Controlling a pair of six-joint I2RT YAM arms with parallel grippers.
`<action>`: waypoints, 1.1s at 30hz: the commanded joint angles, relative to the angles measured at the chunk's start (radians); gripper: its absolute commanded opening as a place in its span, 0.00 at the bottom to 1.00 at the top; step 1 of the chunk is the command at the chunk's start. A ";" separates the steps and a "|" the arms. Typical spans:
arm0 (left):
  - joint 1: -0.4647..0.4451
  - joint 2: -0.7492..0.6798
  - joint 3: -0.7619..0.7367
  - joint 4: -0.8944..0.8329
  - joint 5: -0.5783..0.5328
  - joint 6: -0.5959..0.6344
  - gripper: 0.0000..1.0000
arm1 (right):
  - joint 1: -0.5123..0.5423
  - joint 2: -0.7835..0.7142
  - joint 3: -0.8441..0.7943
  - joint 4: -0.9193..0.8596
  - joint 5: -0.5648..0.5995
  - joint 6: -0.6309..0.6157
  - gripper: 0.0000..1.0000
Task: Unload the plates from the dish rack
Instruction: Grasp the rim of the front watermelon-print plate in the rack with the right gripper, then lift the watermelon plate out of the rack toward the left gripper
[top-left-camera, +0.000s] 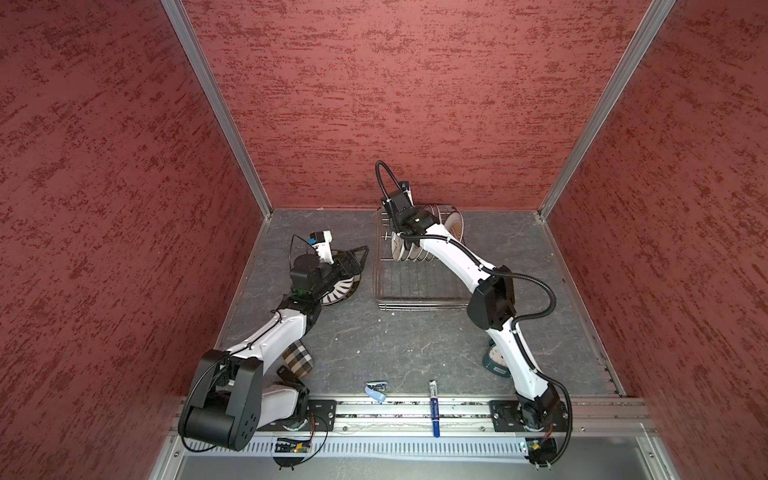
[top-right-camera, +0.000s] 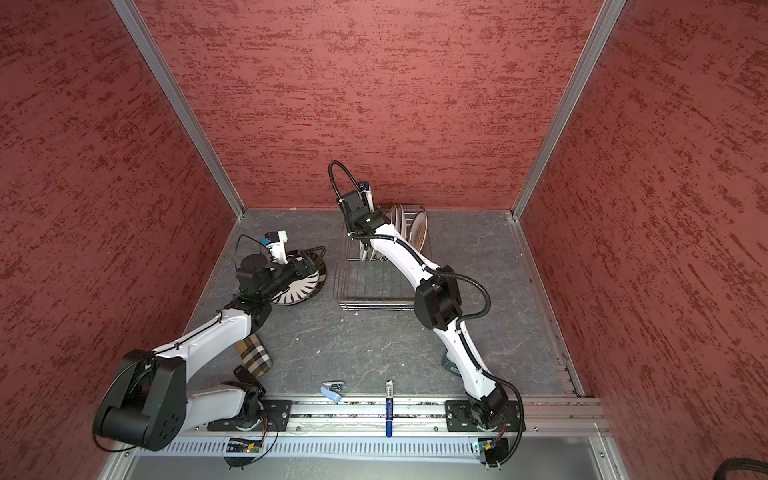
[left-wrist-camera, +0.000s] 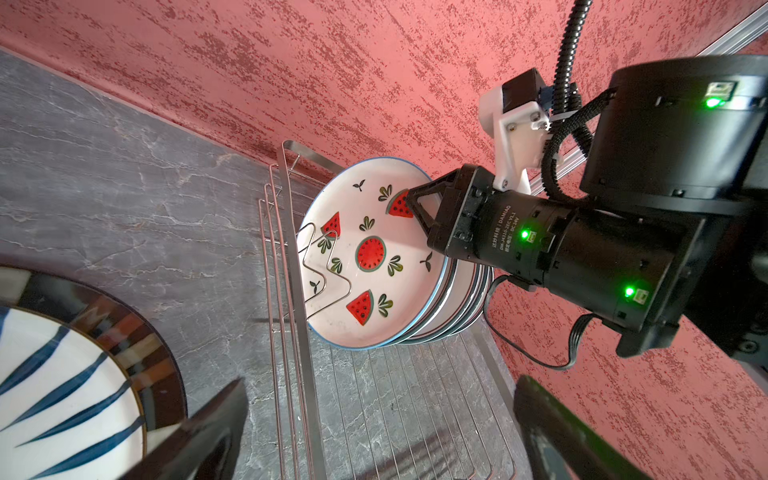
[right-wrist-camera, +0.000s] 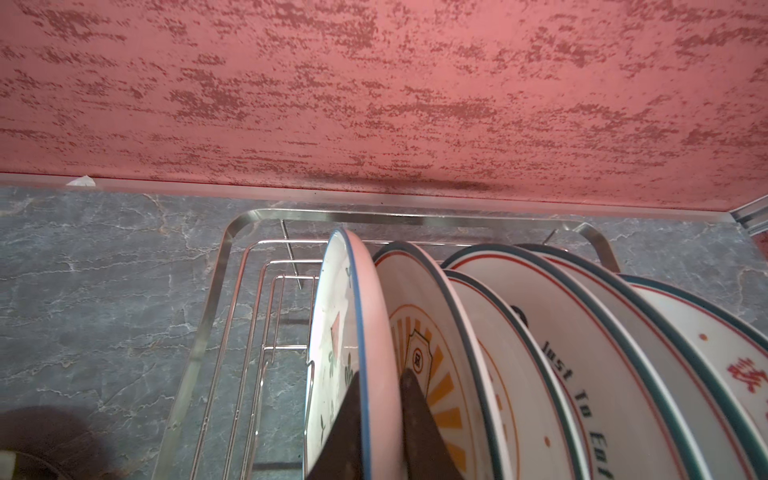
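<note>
Jaws of the right gripper pinch the watermelon plate in the dish rack; the left gripper gapes wide. One blue-dashed plate is out — several remain.

The grey marbled worktop carried the wire dish rack toward the back and a single plate left of it. A checked pouch lay front-left and a teal alarm clock right. A small pale-blue object and a blue marker lay at the front edge.
</note>
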 joint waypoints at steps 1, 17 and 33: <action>0.000 -0.012 0.008 0.016 0.005 0.004 0.99 | 0.009 -0.061 0.009 0.063 0.027 -0.012 0.16; 0.010 0.020 0.010 0.071 0.056 -0.034 0.99 | 0.036 -0.289 -0.225 0.252 0.086 -0.081 0.11; -0.001 -0.079 -0.002 -0.006 0.000 -0.025 0.99 | 0.036 -0.651 -0.695 0.512 -0.030 -0.069 0.11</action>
